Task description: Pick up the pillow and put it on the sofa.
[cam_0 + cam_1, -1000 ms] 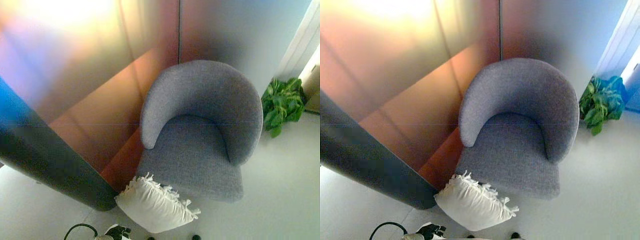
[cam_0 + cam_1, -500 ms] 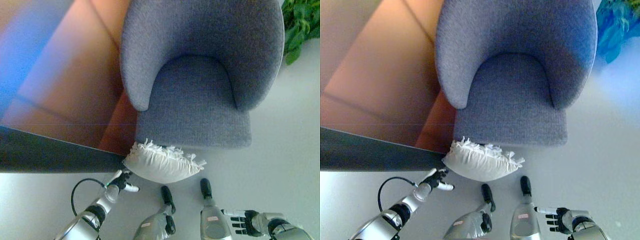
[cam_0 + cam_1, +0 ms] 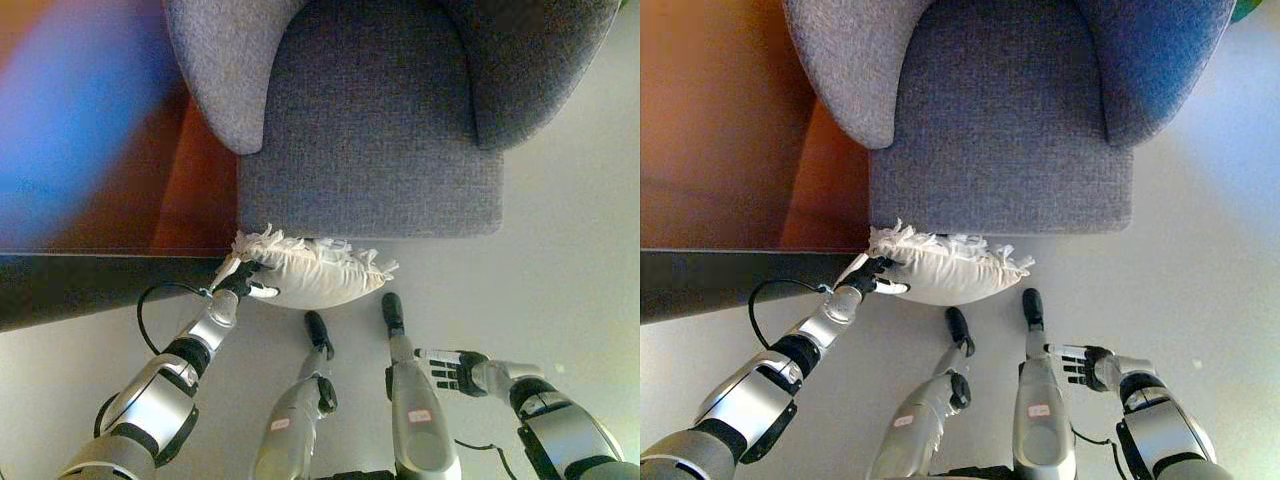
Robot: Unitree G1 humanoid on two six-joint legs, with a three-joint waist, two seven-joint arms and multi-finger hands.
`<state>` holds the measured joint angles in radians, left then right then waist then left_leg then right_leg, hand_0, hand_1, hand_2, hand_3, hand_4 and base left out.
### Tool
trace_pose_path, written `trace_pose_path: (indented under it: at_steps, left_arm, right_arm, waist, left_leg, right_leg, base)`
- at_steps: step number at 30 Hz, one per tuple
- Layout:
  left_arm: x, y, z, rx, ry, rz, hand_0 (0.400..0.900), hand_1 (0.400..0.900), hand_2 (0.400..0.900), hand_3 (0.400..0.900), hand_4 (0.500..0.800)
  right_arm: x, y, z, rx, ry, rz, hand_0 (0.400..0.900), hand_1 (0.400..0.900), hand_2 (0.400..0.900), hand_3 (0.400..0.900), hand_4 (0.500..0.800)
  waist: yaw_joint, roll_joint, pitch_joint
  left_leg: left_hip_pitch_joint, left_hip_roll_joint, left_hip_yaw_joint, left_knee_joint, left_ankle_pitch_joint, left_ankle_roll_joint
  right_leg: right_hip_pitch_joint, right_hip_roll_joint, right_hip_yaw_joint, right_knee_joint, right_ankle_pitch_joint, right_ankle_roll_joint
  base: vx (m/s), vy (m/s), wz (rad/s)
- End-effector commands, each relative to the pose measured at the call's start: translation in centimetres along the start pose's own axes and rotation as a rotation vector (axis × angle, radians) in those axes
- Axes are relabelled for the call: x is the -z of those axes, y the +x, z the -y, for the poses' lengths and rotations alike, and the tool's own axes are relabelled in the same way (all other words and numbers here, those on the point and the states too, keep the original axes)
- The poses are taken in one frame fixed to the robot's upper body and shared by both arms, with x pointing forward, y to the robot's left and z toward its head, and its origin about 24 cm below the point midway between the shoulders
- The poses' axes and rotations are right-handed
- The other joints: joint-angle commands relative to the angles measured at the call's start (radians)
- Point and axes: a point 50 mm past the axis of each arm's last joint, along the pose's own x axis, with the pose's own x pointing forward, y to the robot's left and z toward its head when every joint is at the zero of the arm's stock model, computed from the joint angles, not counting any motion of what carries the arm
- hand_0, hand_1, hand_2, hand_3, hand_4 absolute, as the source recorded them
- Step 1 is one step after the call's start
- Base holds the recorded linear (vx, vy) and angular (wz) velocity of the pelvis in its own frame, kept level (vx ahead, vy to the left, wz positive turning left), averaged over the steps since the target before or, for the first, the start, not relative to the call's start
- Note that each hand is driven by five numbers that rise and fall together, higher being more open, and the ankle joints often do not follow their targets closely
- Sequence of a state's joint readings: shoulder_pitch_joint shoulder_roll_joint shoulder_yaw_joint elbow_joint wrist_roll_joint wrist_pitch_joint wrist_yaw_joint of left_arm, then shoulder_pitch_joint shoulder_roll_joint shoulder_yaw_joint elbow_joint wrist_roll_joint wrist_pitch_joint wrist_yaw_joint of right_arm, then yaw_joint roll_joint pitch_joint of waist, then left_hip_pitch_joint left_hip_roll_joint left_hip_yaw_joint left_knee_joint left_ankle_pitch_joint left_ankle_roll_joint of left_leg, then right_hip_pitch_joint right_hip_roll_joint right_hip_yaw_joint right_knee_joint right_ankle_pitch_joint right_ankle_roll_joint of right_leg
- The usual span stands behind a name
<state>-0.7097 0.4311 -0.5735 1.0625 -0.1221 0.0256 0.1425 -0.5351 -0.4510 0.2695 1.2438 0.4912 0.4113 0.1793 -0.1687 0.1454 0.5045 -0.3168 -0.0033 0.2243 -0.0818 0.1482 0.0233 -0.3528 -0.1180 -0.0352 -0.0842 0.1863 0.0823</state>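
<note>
Nearest: right hand (image 3: 452, 369) low on the right side, well above the floor (image 3: 560, 280), well apart from the pillow. Fingers straight and spread, nothing in it. Moving, but not at work on anything.

Left hand (image 3: 872, 275) reaches fwd from lower left, up against the pillow's left end. Fingers spread loosely, one white tip lying along the pillow's lower edge; looks like contact, but can't tell if any finger is hooked round the cloth. No firm hold visible, so read as relaxed, touching only.

Pillow (image 3: 315, 272): white, fringed along top edge, lying on the floor, leaning against or just touching the front base of the sofa (image 3: 370, 120). Not lifted. Left end sits near the corner where a dark panel (image 3: 90, 285) meets the sofa base.

Sofa beyond: grey, round-backed, seat bare, arms curving in on both sides. Brown wall (image 3: 720, 120) to its left.

Progress, as judged: early. Approach done, first touch w/ left hand made. Still to do: get a real hold (prob. needs right hand brought in on the other end, since the pillow is wide and soft), lift clear of the floor, carry up and over the seat's front edge, set down on the seat, let go. Nothing of the placing yet done.
</note>
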Motion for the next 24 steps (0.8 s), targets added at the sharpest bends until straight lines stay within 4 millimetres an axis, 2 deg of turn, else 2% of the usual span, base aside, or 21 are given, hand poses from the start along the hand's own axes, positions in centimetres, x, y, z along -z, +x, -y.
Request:
trace_pose_path:
  at_steps: [1,5,12,15,20,24]
  left_arm:
    - [-3.9,0.8,-5.9,-0.210,-0.088,0.078,0.900,0.900,0.900,0.900,0.800]
    - [-5.7,0.8,-8.1,-0.250,-0.127,0.092,0.900,0.900,0.900,0.900,0.800]
    - [-9.0,0.6,-10.7,-0.298,-0.186,0.123,0.900,0.900,0.900,0.900,0.800]
    - [-9.0,0.6,-10.7,-0.288,-0.206,0.109,0.900,0.900,0.900,0.900,0.800]
    - [-7.6,0.9,-9.8,-0.261,-0.229,0.061,0.900,0.900,0.900,0.900,0.800]
    - [-7.1,0.9,-9.9,-0.271,-0.244,0.037,0.900,0.900,0.900,0.900,0.800]
  right_arm:
    - [1.1,0.1,0.0,-0.008,0.005,-0.064,0.900,0.900,0.900,0.900,0.800]
    - [2.9,0.3,1.1,-0.023,-0.027,-0.020,0.900,0.900,0.900,0.900,0.800]
    - [2.9,0.4,0.8,-0.040,-0.043,0.055,0.900,0.900,0.900,0.900,0.800]
    - [2.9,0.4,0.7,-0.043,-0.038,0.059,0.900,0.900,0.900,0.900,0.800]
    - [2.5,0.4,0.5,-0.049,-0.037,0.071,0.900,0.900,0.900,0.900,0.800]
    - [1.9,0.3,0.5,-0.058,-0.033,0.083,0.900,0.900,0.900,0.900,0.800]
  waist:
    - [-0.025,-0.034,0.015]
    - [-0.047,-0.046,0.015]
    - [-0.065,-0.053,0.015]
    - [-0.061,-0.051,0.015]
    - [-0.054,-0.050,0.015]
    - [-0.057,-0.051,0.015]
  left_leg:
    - [-0.059,-0.037,-0.001,-0.002,0.011,-0.097]
    - [-0.112,-0.031,0.011,-0.002,0.021,-0.098]
    - [-0.181,-0.020,0.034,-0.005,0.033,-0.108]
    - [-0.187,-0.020,0.028,-0.005,0.033,-0.108]
    - [-0.187,-0.022,0.016,-0.003,0.038,-0.113]
    - [-0.194,-0.015,0.020,-0.003,0.045,-0.121]
  right_leg:
    - [-0.126,0.034,0.059,0.072,0.005,0.060]
    - [-0.184,0.044,0.069,0.081,0.009,0.062]
    - [-0.250,0.036,0.059,0.063,0.028,0.069]
    - [-0.257,0.029,0.048,0.066,0.027,0.070]
    - [-0.257,0.026,0.041,0.071,0.025,0.068]
    - [-0.261,0.026,0.043,0.069,0.028,0.068]
  base:
    - [-0.06,-0.001,-0.05]
    - [-0.06,-0.013,0.00]
    - [-0.05,-0.034,0.10]
    - [-0.03,-0.061,0.16]
    - [-0.01,-0.034,0.10]
    - [0.00,-0.028,0.09]
